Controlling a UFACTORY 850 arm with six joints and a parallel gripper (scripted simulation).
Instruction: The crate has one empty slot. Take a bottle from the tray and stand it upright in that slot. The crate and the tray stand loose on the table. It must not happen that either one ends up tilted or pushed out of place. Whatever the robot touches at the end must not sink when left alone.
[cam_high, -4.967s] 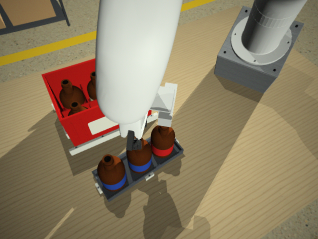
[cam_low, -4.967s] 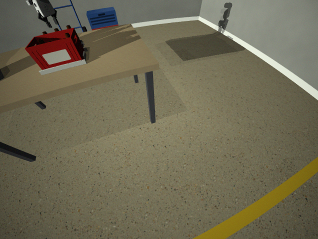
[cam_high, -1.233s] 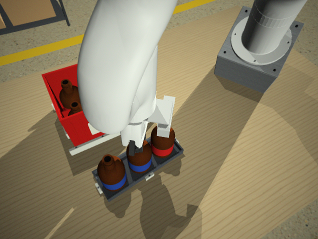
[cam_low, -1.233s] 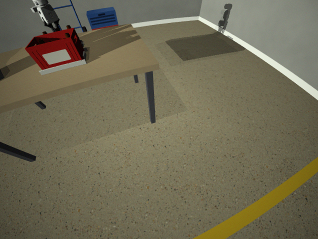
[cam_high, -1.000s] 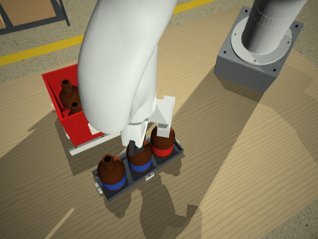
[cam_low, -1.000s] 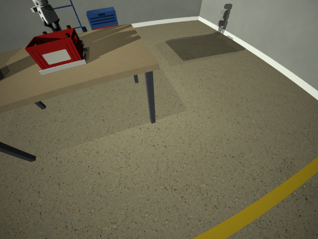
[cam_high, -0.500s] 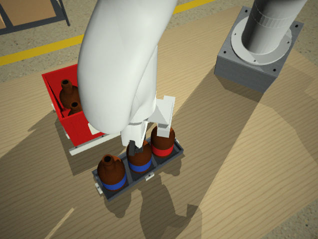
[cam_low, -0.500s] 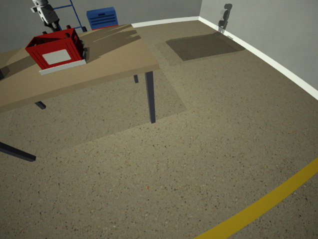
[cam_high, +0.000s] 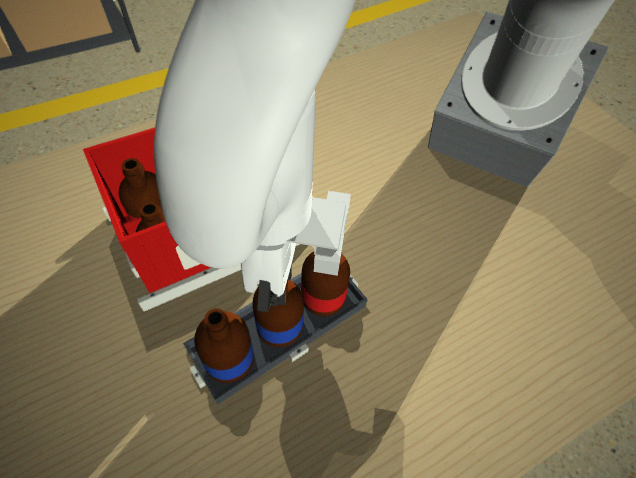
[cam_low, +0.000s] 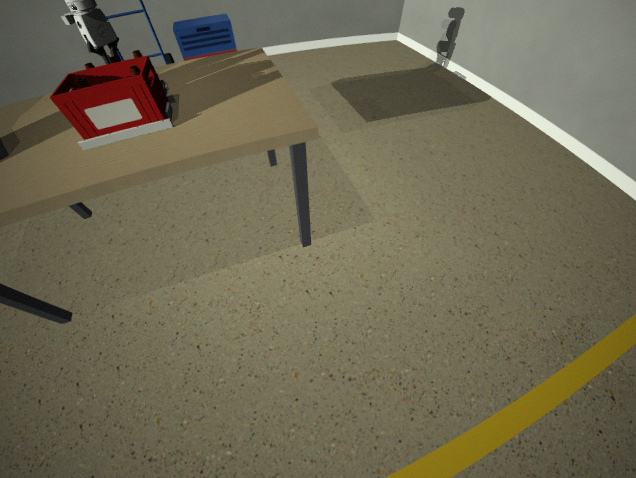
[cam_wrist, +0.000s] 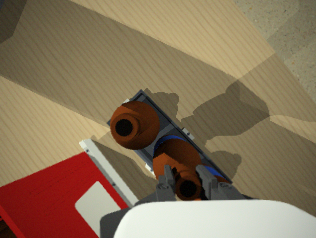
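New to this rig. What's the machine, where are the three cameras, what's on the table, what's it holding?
One white robot arm on a grey base, with a two-finger gripper. The top view looks down over the arm; the exterior view looks across the room from the floor side; the wrist view looks down past the fingers. On the table stand a red crate with bottles in it and a grey tray with three bottles. The gripper is shut on the neck of the middle bottle, blue-banded.
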